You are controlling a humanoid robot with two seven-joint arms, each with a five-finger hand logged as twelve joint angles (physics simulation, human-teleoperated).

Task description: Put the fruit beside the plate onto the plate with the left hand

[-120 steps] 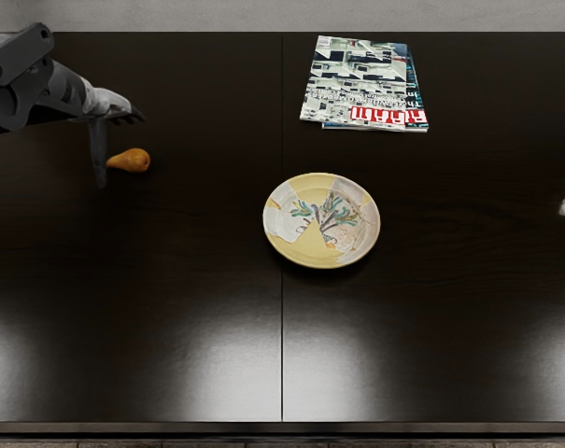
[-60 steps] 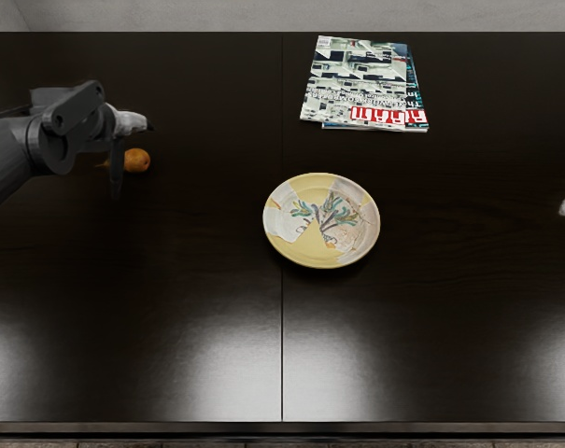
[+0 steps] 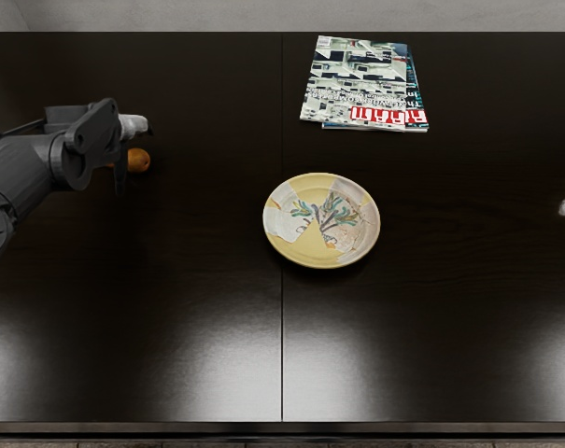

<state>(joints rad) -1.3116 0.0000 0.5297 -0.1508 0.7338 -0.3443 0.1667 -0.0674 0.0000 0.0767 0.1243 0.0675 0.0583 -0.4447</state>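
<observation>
Since half a second ago, the left hand (image 3: pixel 122 142) has edged right, covering half the pear (image 3: pixel 140 161), well left of the plate (image 3: pixel 275 226); whether it grips cannot be told.

**Q:** What kind of place does the render depict?

**A:** A simulated domestic dining setting. A dark, glossy wooden table (image 3: pixel 431 308) fills the view and carries a hand-painted yellow plate (image 3: pixel 321 220). Beyond the plate, slightly to its right, lies a small stack of magazines (image 3: pixel 364 84), which are household reading matter.
</observation>
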